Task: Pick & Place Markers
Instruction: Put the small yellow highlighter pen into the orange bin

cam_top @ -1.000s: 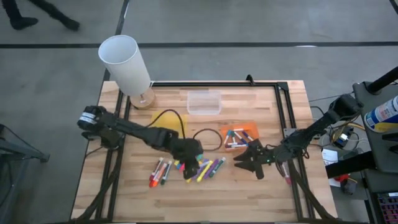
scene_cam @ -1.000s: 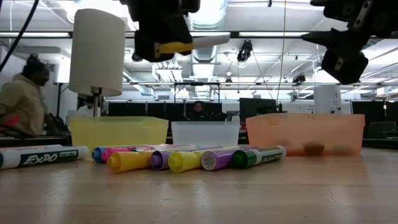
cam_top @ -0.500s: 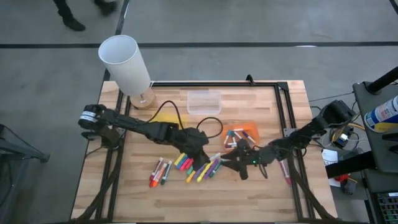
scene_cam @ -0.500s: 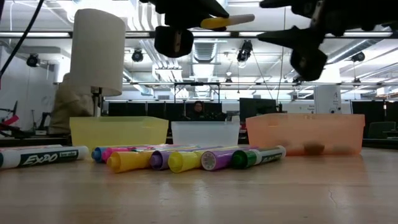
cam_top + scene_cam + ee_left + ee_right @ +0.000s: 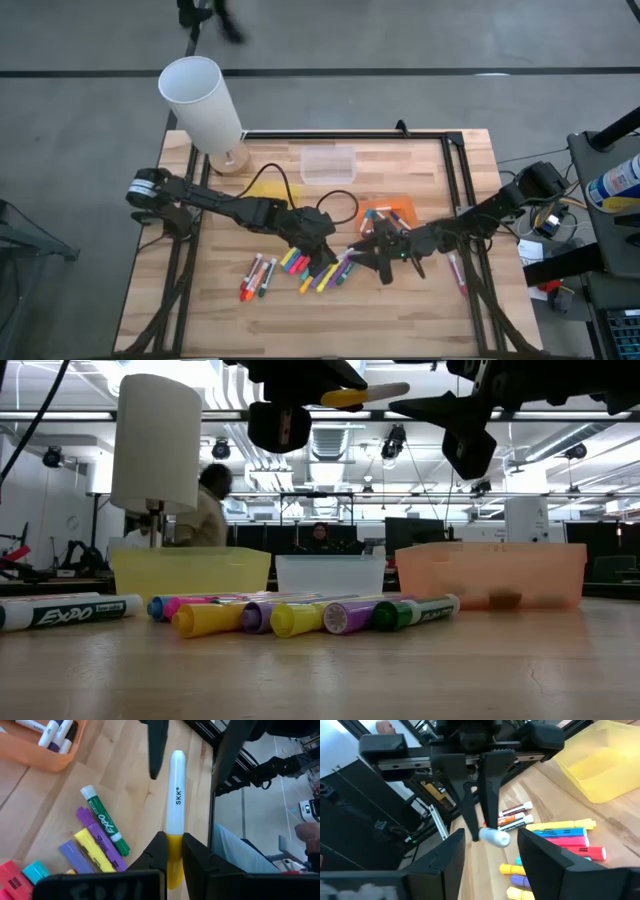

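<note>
Lying loose on the table (image 5: pixel 420 300), toward 7 o'clock from its middle: about a dozen markers (image 5: pixel 300 270), not yet sorted, in yellow, pink, purple, green and white. Judging from this, somewhere in the middle of the task, with the larger part left to do.

Just above that pile, the left gripper (image 5: pixel 172 845), clamped tight on the yellow body of one yellow-and-white marker (image 5: pixel 175 795), raised clear of the wood and offered by its white end toward 3 o'clock. Facing it, the right gripper (image 5: pixel 492 847), fingers spread wide on both sides of that white tip, gripping nothing yet; probably a handover about to happen.

Farther back, at 2 o'clock, the orange tray (image 5: pixel 405 205), with several markers already inside, white ones with purple and black among them. At 10 o'clock the yellow tray (image 5: pixel 262 188), half covered by the left arm, with nothing seen in the visible part. At 12 o'clock the clear tray (image 5: pixel 328 165), seemingly empty.
</note>
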`<action>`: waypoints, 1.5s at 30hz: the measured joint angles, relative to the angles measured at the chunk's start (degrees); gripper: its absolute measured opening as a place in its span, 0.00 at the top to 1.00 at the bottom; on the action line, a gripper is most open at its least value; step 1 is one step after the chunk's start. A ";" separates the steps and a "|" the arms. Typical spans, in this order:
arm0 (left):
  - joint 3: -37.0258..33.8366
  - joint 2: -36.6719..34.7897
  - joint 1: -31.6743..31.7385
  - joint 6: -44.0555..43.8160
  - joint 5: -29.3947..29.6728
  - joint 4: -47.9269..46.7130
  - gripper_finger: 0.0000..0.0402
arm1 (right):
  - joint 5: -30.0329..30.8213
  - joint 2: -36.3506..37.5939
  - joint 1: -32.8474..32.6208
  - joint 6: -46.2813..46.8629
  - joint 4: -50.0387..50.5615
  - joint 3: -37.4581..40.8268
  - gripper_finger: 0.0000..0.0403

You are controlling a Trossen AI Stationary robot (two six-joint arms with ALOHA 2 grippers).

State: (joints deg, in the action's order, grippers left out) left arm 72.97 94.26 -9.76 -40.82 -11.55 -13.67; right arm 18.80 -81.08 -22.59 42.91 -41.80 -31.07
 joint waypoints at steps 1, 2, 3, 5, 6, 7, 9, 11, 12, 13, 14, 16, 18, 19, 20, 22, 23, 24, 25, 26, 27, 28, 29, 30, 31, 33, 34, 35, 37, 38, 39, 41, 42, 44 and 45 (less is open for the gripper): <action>0.00 -0.01 0.00 0.22 0.00 0.02 0.93 | 0.00 0.00 0.03 -0.09 0.00 0.00 0.58; 0.00 0.00 0.00 0.28 0.00 0.00 0.93 | 0.00 0.00 0.07 -0.17 0.00 0.00 0.60; 0.00 0.00 0.00 0.36 0.00 -0.02 0.93 | -0.08 0.00 0.04 -0.43 0.00 0.00 0.63; 0.00 0.00 0.00 0.50 0.00 -0.05 0.93 | -0.66 0.00 0.04 -0.89 0.00 0.00 0.69; 0.00 0.00 0.00 0.55 -0.01 -0.04 0.93 | -0.70 0.00 0.03 -1.02 0.00 0.00 0.72; 0.00 0.00 0.00 0.68 -0.04 0.01 0.93 | -0.71 0.00 0.03 -1.21 0.00 0.00 0.75; 0.00 -0.01 0.00 1.34 -0.03 0.00 0.93 | -0.81 0.00 0.04 -1.98 0.01 0.00 0.83; -0.02 0.00 -0.04 2.30 -0.11 -0.04 0.93 | -1.32 0.00 0.04 -2.85 -0.02 0.00 0.90; -0.02 0.00 -0.06 2.98 -0.27 0.02 0.93 | -1.47 0.02 0.04 -3.18 -0.07 0.00 0.93; -0.02 0.00 -0.07 3.55 -0.66 0.10 0.93 | -1.54 0.06 0.04 -3.35 -0.15 0.00 0.94; -0.02 -0.01 -0.04 3.77 -1.05 0.16 0.92 | -1.55 0.07 0.04 -3.43 -0.18 0.00 0.94; -0.02 0.00 0.00 3.35 -1.10 0.22 0.91 | -1.56 0.07 0.04 -3.49 -0.17 0.00 0.94; -0.02 0.00 -0.01 2.24 -0.63 0.43 0.88 | -1.67 0.09 0.04 -3.55 -0.17 0.00 0.94; -0.02 0.00 -0.07 1.72 -0.18 0.48 0.86 | -2.01 0.09 0.04 -3.66 -0.13 0.00 0.94; -0.04 0.00 -0.09 1.67 0.10 0.47 0.85 | -2.22 0.09 0.04 -3.69 -0.05 0.00 0.94; -0.04 0.00 -0.03 1.74 0.61 1.07 0.81 | -2.41 0.09 0.00 -3.68 1.06 0.01 0.94; -0.04 0.00 0.02 1.79 0.64 1.14 0.78 | -2.44 0.07 0.00 -3.67 1.68 0.06 0.94; -0.04 0.00 0.04 1.78 0.65 1.12 0.76 | -2.48 0.07 -0.02 -3.63 2.19 0.07 0.94; -0.04 0.00 0.04 1.75 0.66 1.10 0.73 | -2.53 0.07 -0.02 -3.36 2.57 0.07 0.94; -0.04 0.00 0.03 1.77 0.64 1.04 0.70 | -2.55 0.07 -0.02 -3.17 3.11 0.07 0.94; -0.04 0.00 0.01 1.94 0.54 0.99 0.68 | -2.56 0.09 -0.02 -2.92 4.07 0.07 0.94; -0.01 -0.04 0.00 2.50 0.52 0.93 0.65 | -2.58 0.09 -0.02 -2.52 5.32 0.07 0.94; 0.14 -0.23 0.00 3.29 0.48 0.81 0.63 | -2.58 0.07 -0.02 -1.95 6.41 0.09 0.94; 0.23 -0.43 -0.02 3.75 0.33 0.80 0.61 | -2.60 0.07 -0.02 -1.32 7.27 0.09 0.94; 0.41 -0.71 0.02 3.98 -0.05 0.70 0.59 | -2.58 0.08 -0.01 -0.81 8.12 0.09 0.94; 0.52 -1.69 0.04 4.18 -0.19 0.80 0.57 | -2.50 0.09 0.15 -0.44 9.52 0.09 0.94; 0.52 -2.24 0.04 4.29 -0.21 0.79 0.57 | -2.50 0.17 0.38 -0.45 10.09 0.09 0.94; 0.52 -2.71 0.04 4.31 -0.22 0.82 0.56 | -2.47 0.44 0.67 -0.48 10.63 0.09 0.94; 0.50 -3.73 0.04 4.25 -0.26 0.79 0.56 | -2.32 1.35 1.32 -0.63 12.03 0.09 0.94; 0.49 -4.11 -0.02 4.09 -0.31 0.79 0.56 | -2.26 2.07 1.56 -0.65 13.47 0.09 0.94; 0.41 -4.56 -0.14 3.95 -0.31 0.81 0.56 | -2.16 2.88 1.76 -0.67 15.35 0.09 0.94; 0.21 -5.26 -0.39 3.21 -0.37 0.81 0.56 | -1.84 5.04 1.99 -0.58 19.73 0.09 0.94; 0.11 -5.47 -0.60 2.87 -0.39 0.79 0.56 | -1.29 6.56 1.99 -0.43 22.66 0.09 0.94; 0.01 -5.83 -0.98 2.09 -0.39 0.78 0.56 | 0.28 10.12 1.99 -0.17 28.92 -0.12 0.94; -0.10 -6.01 -1.26 1.85 -0.39 0.67 0.56 | 1.32 12.23 1.99 0.03 32.80 -0.23 0.94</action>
State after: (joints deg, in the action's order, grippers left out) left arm 72.87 88.25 -11.02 -38.97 -11.94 -13.01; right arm 20.13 -68.85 -20.60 42.94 -9.00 -31.30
